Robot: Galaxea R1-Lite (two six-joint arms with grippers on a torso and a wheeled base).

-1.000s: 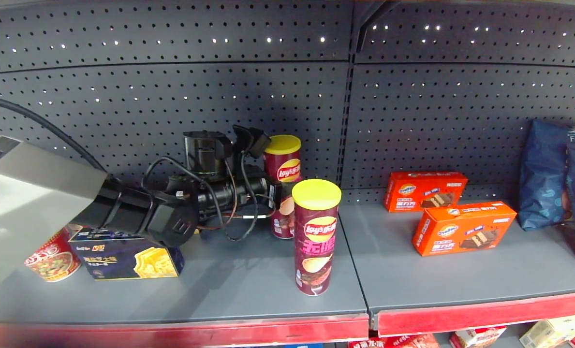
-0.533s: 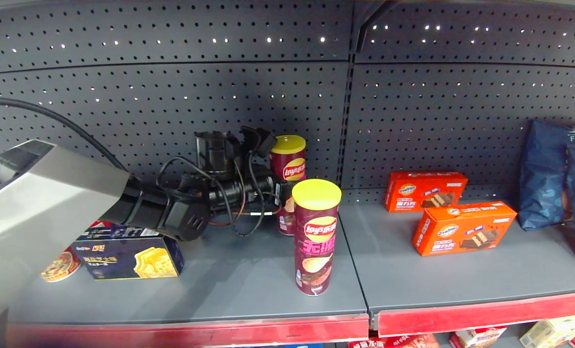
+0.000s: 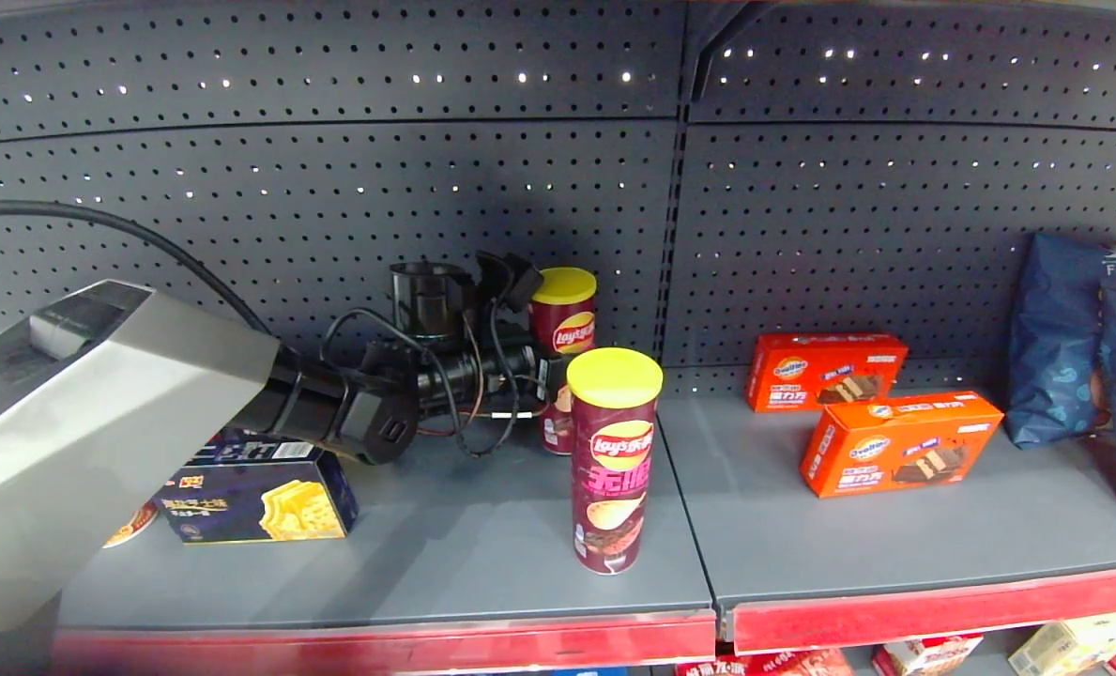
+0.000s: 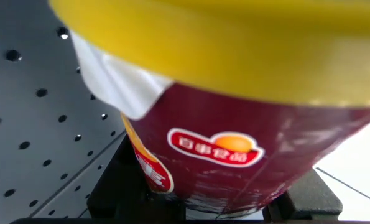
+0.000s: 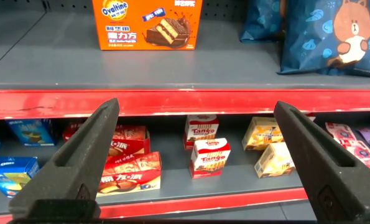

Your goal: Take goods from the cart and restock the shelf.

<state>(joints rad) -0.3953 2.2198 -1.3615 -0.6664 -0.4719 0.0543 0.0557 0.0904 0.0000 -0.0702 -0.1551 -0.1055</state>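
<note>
A maroon chips can (image 3: pixel 565 324) with a yellow lid stands upright near the pegboard at the back of the grey shelf (image 3: pixel 464 554). My left gripper (image 3: pixel 549 377) is shut on its middle from the left. In the left wrist view the same can (image 4: pixel 234 149) sits between the gripper's dark fingers (image 4: pixel 119 186). I cannot tell whether its base touches the board. A second, identical can (image 3: pixel 614 460) stands free in front of it. My right gripper (image 5: pixel 203 165) hangs open and empty, low in front of the red shelf edge (image 5: pixel 185 102).
Two orange cake boxes (image 3: pixel 900 441) lie on the right shelf section, with blue snack bags (image 3: pixel 1083 347) beyond them. A dark blue cracker box (image 3: pixel 257 488) and a noodle cup (image 3: pixel 130 524) lie under my left arm. The lower shelf holds several small boxes (image 5: pixel 209 155).
My left arm has pushed farther into the shelf, carrying the held can right and back toward the pegboard. The arm now covers more of the noodle cup.
</note>
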